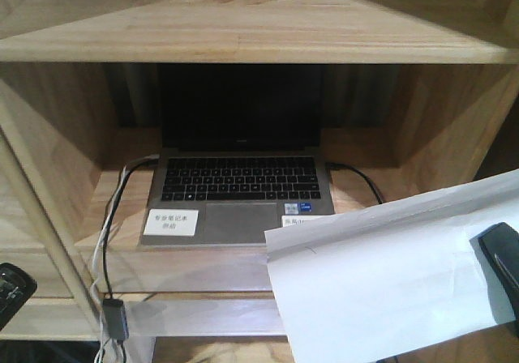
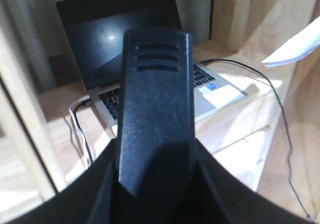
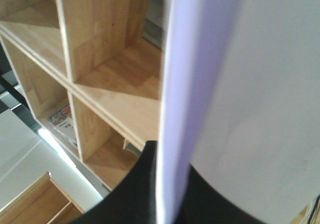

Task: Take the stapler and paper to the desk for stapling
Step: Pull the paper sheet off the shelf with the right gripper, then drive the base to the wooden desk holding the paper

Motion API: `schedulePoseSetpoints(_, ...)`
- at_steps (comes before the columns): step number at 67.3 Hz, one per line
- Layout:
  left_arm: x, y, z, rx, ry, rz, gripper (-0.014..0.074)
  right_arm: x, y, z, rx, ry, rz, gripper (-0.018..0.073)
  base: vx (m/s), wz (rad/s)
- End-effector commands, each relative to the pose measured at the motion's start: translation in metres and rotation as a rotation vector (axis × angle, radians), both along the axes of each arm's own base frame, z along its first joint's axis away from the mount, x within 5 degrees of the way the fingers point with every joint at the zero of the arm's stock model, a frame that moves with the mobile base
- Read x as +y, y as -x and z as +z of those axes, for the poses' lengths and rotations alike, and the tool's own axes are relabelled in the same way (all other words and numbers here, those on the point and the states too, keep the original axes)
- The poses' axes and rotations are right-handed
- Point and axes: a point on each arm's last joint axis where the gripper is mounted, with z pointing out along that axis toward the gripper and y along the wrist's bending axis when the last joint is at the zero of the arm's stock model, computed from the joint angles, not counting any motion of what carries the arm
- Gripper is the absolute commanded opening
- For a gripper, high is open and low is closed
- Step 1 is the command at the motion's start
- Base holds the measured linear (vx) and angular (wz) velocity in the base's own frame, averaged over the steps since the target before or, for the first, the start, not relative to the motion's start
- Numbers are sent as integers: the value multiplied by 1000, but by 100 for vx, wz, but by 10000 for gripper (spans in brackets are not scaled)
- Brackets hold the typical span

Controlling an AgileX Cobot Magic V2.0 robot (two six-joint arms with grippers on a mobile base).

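Observation:
In the left wrist view a black stapler point(image 2: 156, 109) with three slots near its tip stands up between the jaws of my left gripper point(image 2: 155, 181), which is shut on it. In the front view that gripper is only a dark shape point(image 1: 11, 292) at the left edge. A large white sheet of paper point(image 1: 389, 286) hangs at the lower right in front of the shelf. My right gripper point(image 1: 501, 267) is shut on its right side. Seen from the right wrist, the paper point(image 3: 240, 84) runs edge-on between the right gripper's jaws point(image 3: 167, 189). The desk is out of view.
An open laptop point(image 1: 239, 181) with white labels point(image 1: 170, 222) sits in the light-wood shelf unit point(image 1: 243, 47) straight ahead. Cables point(image 1: 109, 241) hang off the shelf's left front to an adapter point(image 1: 113, 318). The paper's left corner overlaps the laptop's front right. More shelf compartments point(image 3: 100, 44) show in the right wrist view.

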Motion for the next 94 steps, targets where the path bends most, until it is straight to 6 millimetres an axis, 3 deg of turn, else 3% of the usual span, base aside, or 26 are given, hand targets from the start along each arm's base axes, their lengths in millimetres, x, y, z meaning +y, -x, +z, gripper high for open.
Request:
schedulePoseSetpoints(1, 0, -2, 18, -105, 69, 10, -7, 0, 2, 6, -54, -32, 12, -6, -13, 5)
schedulePoseSetpoints(61, 0, -2, 18, -101, 67, 13, -7, 0, 2, 6, -54, -32, 12, -6, -16, 3)
schedulePoseSetpoints(94, 0, -2, 18, -101, 67, 13, -7, 0, 2, 6, -54, -32, 12, -6, -5, 40)
